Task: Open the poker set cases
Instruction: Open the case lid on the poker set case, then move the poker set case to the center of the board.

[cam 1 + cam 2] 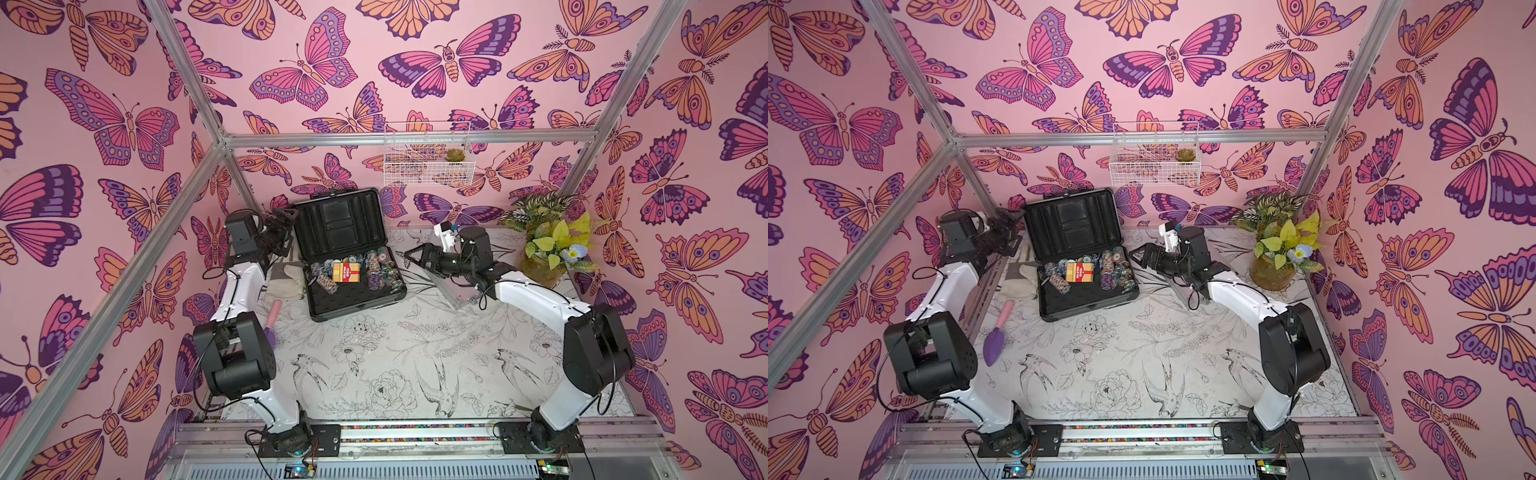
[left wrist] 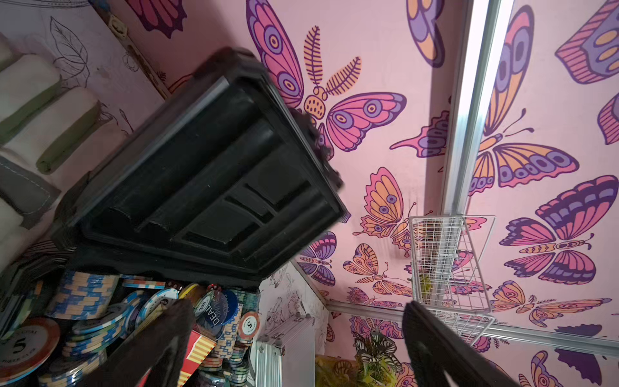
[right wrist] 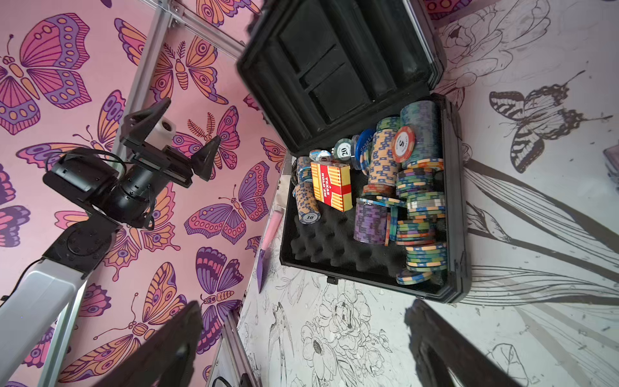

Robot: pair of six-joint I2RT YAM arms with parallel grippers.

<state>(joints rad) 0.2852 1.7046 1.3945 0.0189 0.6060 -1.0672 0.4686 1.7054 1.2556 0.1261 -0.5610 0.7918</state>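
The larger dark poker set case (image 1: 357, 305) lies open at the back middle of the table, with its lid (image 1: 340, 224) upright. Poker chips (image 1: 379, 266) and a red card box (image 1: 346, 272) partly fill its base. My left gripper (image 1: 287, 230) hovers open just left of the lid's edge, apart from it, and nothing sits between its fingers (image 2: 167, 338). My right gripper (image 1: 415, 259) is open and empty, to the right of the case. The smaller silver ribbed case (image 2: 288, 351) lies shut beneath my right arm, only its edge (image 1: 459, 300) showing in a top view.
A potted plant (image 1: 544, 249) stands at the back right corner. A white wire basket (image 1: 428, 153) hangs on the back wall. Folded gloves (image 1: 286, 282) and a pink-handled purple trowel (image 1: 998, 332) lie along the table's left side.
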